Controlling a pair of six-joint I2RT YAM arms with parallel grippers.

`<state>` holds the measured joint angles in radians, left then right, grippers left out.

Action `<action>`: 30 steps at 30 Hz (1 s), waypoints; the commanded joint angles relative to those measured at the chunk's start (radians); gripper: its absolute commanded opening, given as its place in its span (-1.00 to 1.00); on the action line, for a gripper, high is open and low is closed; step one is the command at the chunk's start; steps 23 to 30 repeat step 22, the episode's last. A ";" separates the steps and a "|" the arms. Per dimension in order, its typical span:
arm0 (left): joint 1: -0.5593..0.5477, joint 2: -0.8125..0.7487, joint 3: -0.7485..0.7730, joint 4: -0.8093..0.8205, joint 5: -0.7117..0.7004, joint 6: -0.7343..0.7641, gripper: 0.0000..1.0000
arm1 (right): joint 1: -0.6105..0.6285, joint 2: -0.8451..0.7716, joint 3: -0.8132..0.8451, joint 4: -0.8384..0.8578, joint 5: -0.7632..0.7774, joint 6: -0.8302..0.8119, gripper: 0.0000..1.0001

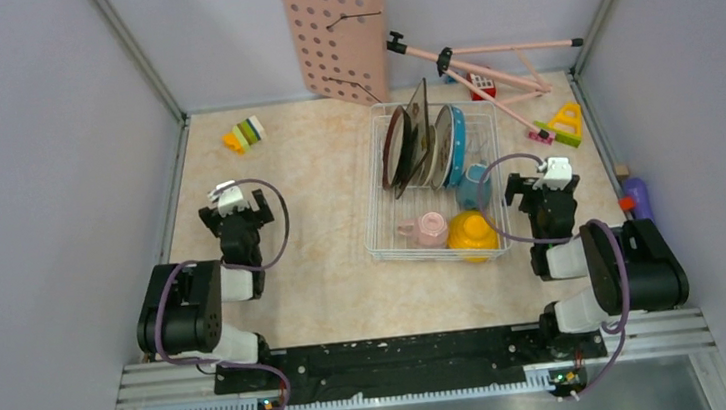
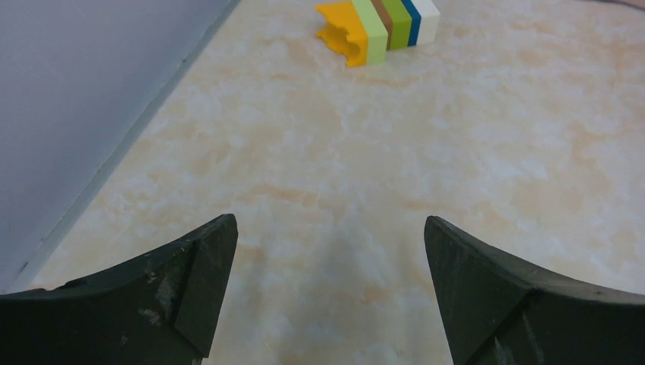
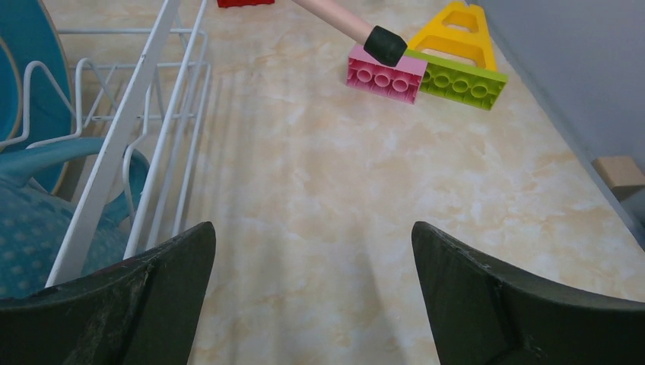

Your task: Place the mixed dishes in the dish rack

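Observation:
The dish rack (image 1: pixel 373 219) is a white wire basket right of centre. Several plates stand on edge in its back half, among them a brown-rimmed plate (image 1: pixel 394 149) and a blue polka-dot plate (image 1: pixel 456 146). In front of them lie the blue-grey mug (image 1: pixel 475 186), the pink cup (image 1: pixel 431 226) and the yellow bowl (image 1: pixel 472 234). My left gripper (image 1: pixel 235 210) (image 2: pixel 328 220) hovers open over bare table far left of the rack. My right gripper (image 1: pixel 543 188) (image 3: pixel 312 224) is open and empty just right of the rack's wires (image 3: pixel 163 114), beside the mug (image 3: pixel 46 228).
A pink pegboard (image 1: pixel 337 32) leans on the back wall, with a pink stand (image 1: pixel 486 63) lying beside it. Striped toy blocks (image 1: pixel 245 134) (image 2: pixel 380 26) sit at the back left. Pink, green and yellow blocks (image 1: pixel 560 126) (image 3: pixel 426 76) lie at the back right. A purple bottle (image 1: pixel 637 197) lies by the right wall.

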<state>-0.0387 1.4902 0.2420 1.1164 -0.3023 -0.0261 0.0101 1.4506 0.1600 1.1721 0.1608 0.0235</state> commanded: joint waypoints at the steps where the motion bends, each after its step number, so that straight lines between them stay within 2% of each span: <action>1: 0.025 -0.008 0.041 0.015 0.021 -0.016 0.96 | 0.014 0.007 0.033 0.033 -0.062 -0.007 0.97; 30: 0.026 -0.012 0.044 -0.004 0.022 -0.021 0.96 | 0.014 0.007 0.033 0.028 -0.066 -0.007 0.98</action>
